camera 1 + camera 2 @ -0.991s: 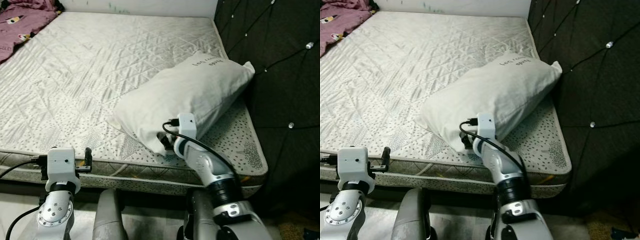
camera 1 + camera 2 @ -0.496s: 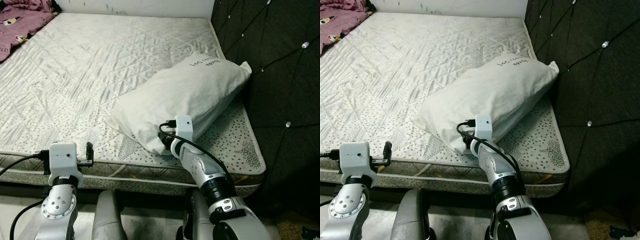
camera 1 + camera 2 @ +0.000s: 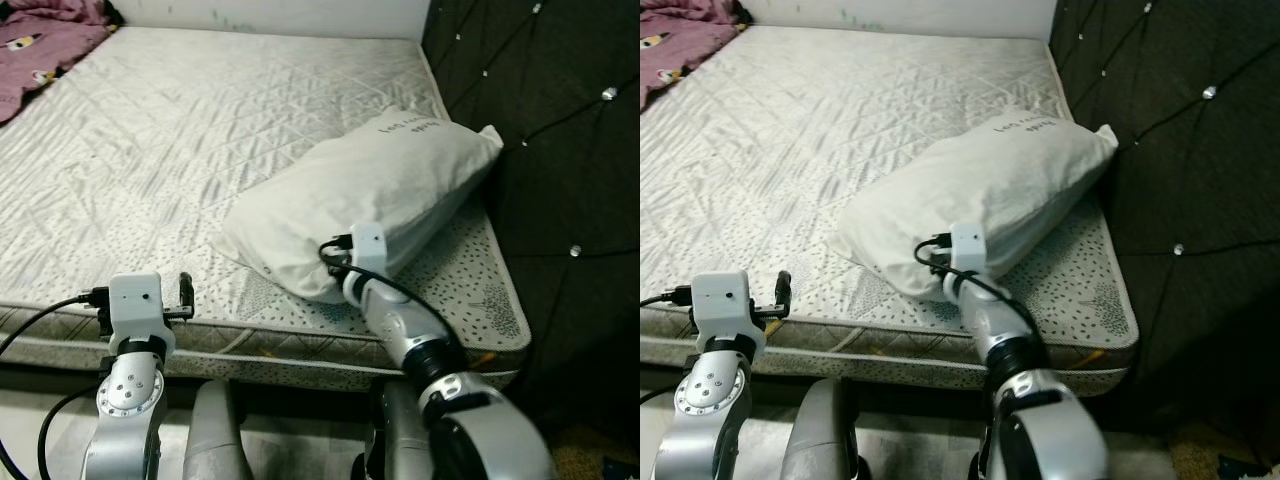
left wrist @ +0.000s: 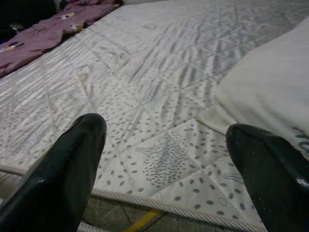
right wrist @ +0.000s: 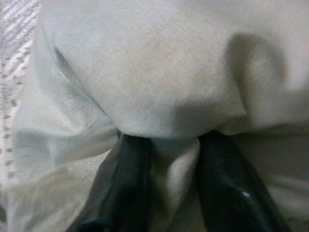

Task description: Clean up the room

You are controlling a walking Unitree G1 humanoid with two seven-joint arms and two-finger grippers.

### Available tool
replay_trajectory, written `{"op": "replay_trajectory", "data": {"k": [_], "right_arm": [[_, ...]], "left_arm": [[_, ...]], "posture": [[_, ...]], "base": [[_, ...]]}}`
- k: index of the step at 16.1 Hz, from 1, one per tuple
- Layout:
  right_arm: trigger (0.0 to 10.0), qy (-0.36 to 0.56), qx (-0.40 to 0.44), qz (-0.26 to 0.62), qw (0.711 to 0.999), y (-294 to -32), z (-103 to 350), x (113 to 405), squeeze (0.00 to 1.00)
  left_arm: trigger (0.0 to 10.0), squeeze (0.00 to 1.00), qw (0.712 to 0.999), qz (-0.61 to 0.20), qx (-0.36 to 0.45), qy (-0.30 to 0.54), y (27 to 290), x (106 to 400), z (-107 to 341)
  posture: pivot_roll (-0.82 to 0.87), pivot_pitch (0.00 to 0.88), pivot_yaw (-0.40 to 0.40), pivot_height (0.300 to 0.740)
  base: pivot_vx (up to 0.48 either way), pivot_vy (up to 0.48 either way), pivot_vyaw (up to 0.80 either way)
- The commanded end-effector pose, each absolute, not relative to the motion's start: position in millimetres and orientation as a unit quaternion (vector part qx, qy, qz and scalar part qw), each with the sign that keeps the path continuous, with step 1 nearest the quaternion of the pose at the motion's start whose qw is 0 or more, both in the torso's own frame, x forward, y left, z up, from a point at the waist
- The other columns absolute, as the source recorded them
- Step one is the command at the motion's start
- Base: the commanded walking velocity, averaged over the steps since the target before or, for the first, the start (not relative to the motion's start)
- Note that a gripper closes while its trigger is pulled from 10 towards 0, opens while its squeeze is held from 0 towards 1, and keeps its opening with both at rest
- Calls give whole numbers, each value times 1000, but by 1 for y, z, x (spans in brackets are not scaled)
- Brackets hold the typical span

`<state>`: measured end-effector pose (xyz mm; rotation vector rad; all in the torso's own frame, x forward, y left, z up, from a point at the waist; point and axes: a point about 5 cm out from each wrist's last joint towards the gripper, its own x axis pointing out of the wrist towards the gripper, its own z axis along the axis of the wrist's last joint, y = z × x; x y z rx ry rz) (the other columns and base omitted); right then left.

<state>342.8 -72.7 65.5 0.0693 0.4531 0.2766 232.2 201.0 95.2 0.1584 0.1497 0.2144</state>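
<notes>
Pillow (image 3: 370, 195) (white, with small dark lettering at its far end) lies on the bare quilted mattress (image 3: 180, 130), its far end touching the dark tufted headboard (image 3: 560, 150). The right gripper (image 5: 166, 159) has its fingers (image 5: 128, 183) clamped on a fold of the pillow's near lower edge, with fabric bunched between them. The left gripper (image 4: 169, 159) hovers at the mattress's near edge, fingers (image 4: 63, 174) wide apart and holding nothing; the pillow corner lies just beyond one fingertip. A purple blanket (image 3: 45, 45) lies at the mattress's far corner.
</notes>
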Motion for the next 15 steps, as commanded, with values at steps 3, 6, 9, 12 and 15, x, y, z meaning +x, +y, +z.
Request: {"op": "replay_trajectory", "data": {"k": [3, 6, 9, 12, 15], "right_arm": [[0, 168, 3, 80, 983, -116, 90, 365, 0], [0, 141, -14, 12, 990, -160, 107, 377, 0], [0, 103, -29, -68, 992, -209, 134, 386, 0], [0, 62, -55, -138, 987, -247, 161, 388, 0], [0, 25, -85, -203, 975, -287, 185, 382, 0]], "left_arm": [[10000, 0, 988, 112, 77, 68, 200, 238, 95], [10000, 0, 989, 106, 74, 66, 198, 242, 95], [10000, 0, 990, 100, 74, 61, 197, 246, 94], [10000, 0, 991, 100, 74, 59, 195, 247, 94], [10000, 0, 990, 103, 72, 59, 194, 247, 93]], "posture": [[-11, 0, -23, 582], [-23, 0, -17, 582], [-28, 0, -17, 582], [-31, 0, -21, 582], [-31, 0, -25, 582]], "base": [[0, 0, 0], [0, 0, 0], [0, 0, 0], [0, 0, 0], [0, 0, 0]]}}
